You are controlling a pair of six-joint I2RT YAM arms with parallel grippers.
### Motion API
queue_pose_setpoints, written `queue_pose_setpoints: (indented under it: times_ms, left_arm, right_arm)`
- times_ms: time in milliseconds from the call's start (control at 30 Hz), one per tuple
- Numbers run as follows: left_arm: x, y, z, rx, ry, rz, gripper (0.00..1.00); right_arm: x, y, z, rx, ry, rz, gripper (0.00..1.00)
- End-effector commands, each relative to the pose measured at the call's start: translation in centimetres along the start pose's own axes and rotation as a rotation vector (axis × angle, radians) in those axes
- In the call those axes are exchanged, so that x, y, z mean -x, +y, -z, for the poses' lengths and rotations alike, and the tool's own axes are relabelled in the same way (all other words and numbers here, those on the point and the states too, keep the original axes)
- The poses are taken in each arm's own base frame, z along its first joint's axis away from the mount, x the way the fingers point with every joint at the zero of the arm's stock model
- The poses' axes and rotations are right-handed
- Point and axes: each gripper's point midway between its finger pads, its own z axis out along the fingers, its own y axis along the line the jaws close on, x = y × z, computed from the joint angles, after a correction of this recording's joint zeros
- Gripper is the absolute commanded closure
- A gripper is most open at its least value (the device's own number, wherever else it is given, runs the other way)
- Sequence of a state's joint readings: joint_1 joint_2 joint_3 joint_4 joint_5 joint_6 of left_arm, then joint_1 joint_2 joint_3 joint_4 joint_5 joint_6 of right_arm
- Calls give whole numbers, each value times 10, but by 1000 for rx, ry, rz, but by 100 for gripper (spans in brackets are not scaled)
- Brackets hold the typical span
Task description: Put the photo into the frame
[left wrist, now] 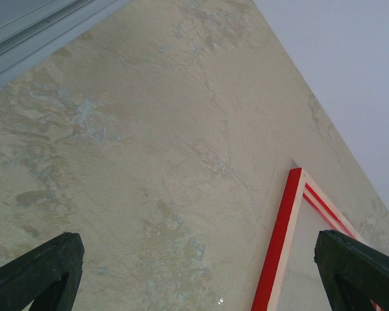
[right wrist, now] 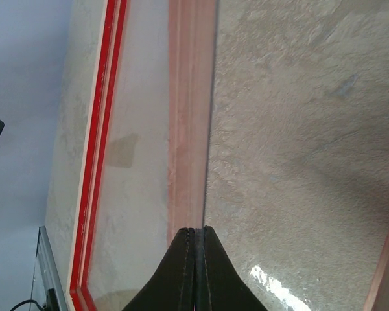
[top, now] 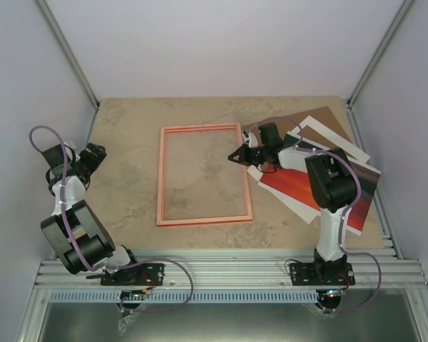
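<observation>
Table (top: 128,142): marbled top, everything lies flat on it. Frame (top: 200,128): pale back up, a clear sheet at the opening, its right rail just behind my right fingertips, its left rail well apart from my left ones. Photo (top: 292,191): behind my right fingers, under that forearm, picture side up on a loose pile with white sheets (top: 328,135) and a brown board (top: 327,114). It's not in the frame yet.

Step, my guess: frame readied, photo fetch not begun. Next move calls for spreading the right fingers, pulling back over the pile and pinching one photo edge. It's thin and flat, so it's hard to get under.

Right gripper (top: 233,157): pressed shut, the edge of the clear sheet between the fingers, arm stretched forward and low, tips just past the rail. Left gripper (top: 96,152): spread wide, holding nothing, arm folded back at the table's left side.
</observation>
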State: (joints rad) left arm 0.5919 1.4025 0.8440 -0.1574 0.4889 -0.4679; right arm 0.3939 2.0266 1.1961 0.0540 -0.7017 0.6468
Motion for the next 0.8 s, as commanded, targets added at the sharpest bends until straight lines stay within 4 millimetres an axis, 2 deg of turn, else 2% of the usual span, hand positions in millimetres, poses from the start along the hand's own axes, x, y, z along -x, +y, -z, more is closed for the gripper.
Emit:
queue_pose_setpoints:
  times_ms: [0,233,500,767]
  left_arm:
    - [4,-2,-1,-7,-9,-15,1]
    - [3,0,-2,-6,-6,-15,1]
    - [-1,0,-4,-11,2,-13,1]
    - [-15,-5,-8,-20,27,-34,1]
  right_arm:
    - [0,-9,0,-28,-4,6,99]
    - [-4,-8,-2,-13,1,-6,99]
    - [1,13,-3,82,-33,13,99]
    - [5,28,-2,170,-58,11,99]
